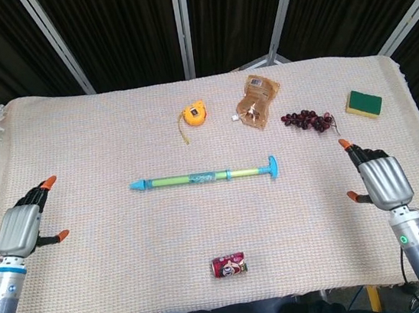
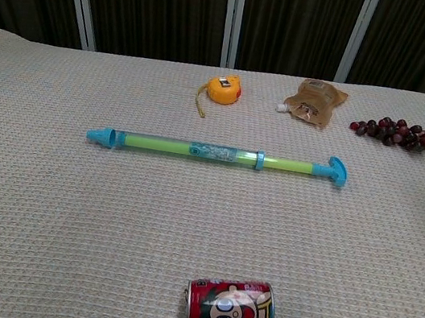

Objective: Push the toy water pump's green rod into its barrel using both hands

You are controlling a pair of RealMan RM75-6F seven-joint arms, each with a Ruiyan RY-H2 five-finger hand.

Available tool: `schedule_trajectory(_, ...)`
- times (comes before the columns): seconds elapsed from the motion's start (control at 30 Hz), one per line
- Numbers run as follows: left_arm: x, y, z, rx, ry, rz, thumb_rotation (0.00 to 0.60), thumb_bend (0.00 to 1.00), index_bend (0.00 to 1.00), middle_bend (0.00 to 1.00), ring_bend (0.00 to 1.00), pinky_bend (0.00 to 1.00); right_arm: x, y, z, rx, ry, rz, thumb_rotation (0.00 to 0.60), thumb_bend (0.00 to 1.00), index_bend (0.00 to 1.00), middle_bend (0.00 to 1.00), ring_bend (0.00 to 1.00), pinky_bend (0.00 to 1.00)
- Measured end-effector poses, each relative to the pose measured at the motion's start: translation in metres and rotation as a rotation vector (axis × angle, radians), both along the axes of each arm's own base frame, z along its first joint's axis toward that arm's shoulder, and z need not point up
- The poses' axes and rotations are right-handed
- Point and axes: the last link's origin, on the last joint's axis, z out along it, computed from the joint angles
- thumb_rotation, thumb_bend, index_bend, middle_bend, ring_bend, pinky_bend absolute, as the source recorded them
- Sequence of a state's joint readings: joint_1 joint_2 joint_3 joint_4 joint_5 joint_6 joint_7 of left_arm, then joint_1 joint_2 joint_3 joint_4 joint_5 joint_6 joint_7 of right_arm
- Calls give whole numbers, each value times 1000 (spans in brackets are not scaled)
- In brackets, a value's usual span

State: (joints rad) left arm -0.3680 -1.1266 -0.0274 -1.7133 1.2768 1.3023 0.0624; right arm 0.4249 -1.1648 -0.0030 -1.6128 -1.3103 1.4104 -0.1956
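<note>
The toy water pump (image 1: 203,177) (image 2: 213,153) lies flat across the middle of the cloth, blue nozzle to the left and blue handle (image 1: 272,167) (image 2: 335,171) to the right. A short length of green rod (image 2: 285,165) shows between the barrel's collar and the handle. My left hand (image 1: 23,227) hovers open near the left edge of the table, far from the nozzle. My right hand (image 1: 379,180) hovers open near the right edge, well clear of the handle. Neither hand appears in the chest view.
A red drink can (image 1: 229,264) (image 2: 231,305) lies on its side near the front edge. At the back are an orange tape measure (image 1: 193,114), a brown pouch (image 1: 257,100), a bunch of grapes (image 1: 308,119) and a green sponge (image 1: 363,103).
</note>
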Motion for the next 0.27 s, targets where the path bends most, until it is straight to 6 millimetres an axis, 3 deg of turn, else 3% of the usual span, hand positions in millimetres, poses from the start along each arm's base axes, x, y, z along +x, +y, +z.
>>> schedule_trajectory(0.27,-18,-62,25,72,27,-16,600,0,0,0,0,0,-17,53,15,-63,-32,24,600,0,0,0,0,0)
